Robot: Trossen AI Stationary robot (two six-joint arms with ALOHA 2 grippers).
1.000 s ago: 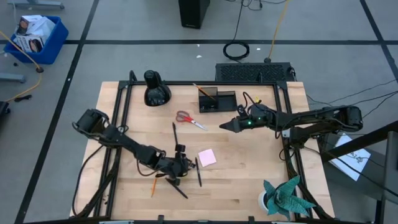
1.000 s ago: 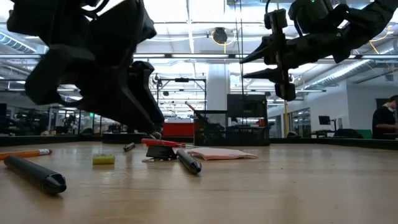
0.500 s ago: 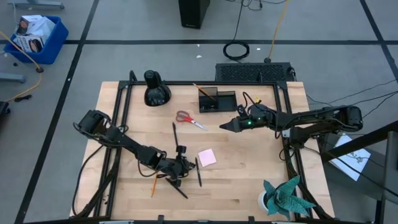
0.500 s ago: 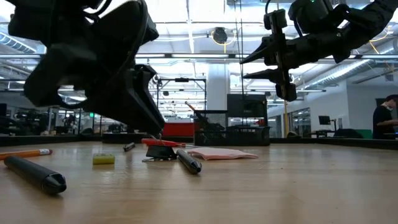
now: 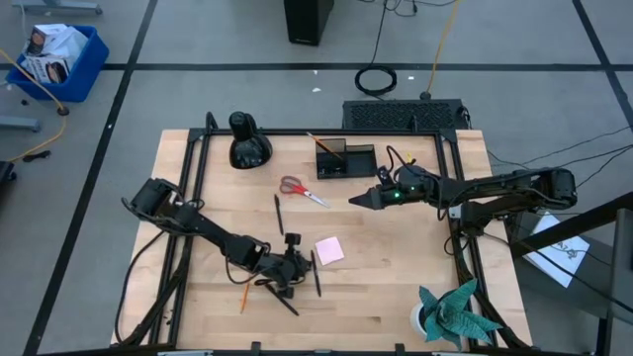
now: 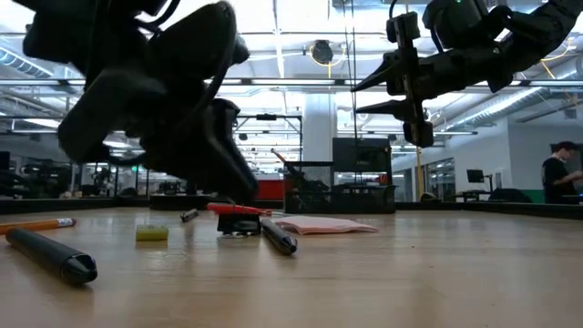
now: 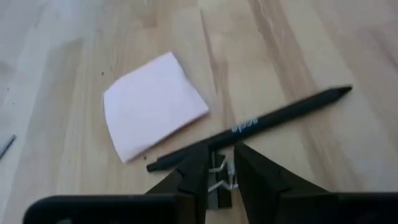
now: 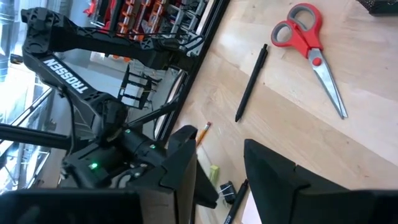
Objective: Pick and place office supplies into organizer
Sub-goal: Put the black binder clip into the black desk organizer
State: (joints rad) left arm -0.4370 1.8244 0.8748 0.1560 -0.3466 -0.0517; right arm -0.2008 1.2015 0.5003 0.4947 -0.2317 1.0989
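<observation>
My left gripper is low over the near middle of the table, shut on a small black binder clip that lies beside a black pen. The pink sticky-note pad lies just beyond it. The red-handled scissors and another pen lie farther back. The organizer stands at the far edge with a pencil sticking out. My right gripper hovers open above the table near the organizer, with nothing between its fingers. My left gripper has the clip's silver wire handles between its two fingertips. The fingers slant down from the table's left side. The clip's black body sits on the table against the pen's near side.
An orange pencil, a third pen and a yellow-green bit lie near the left gripper. A rounded black object stands at the far left. A teal paper plant stands at the near right corner.
My left gripper has sunk slightly onto the binder clip and its fingers have drawn together around the clip's handles. The clip stays on the table.
</observation>
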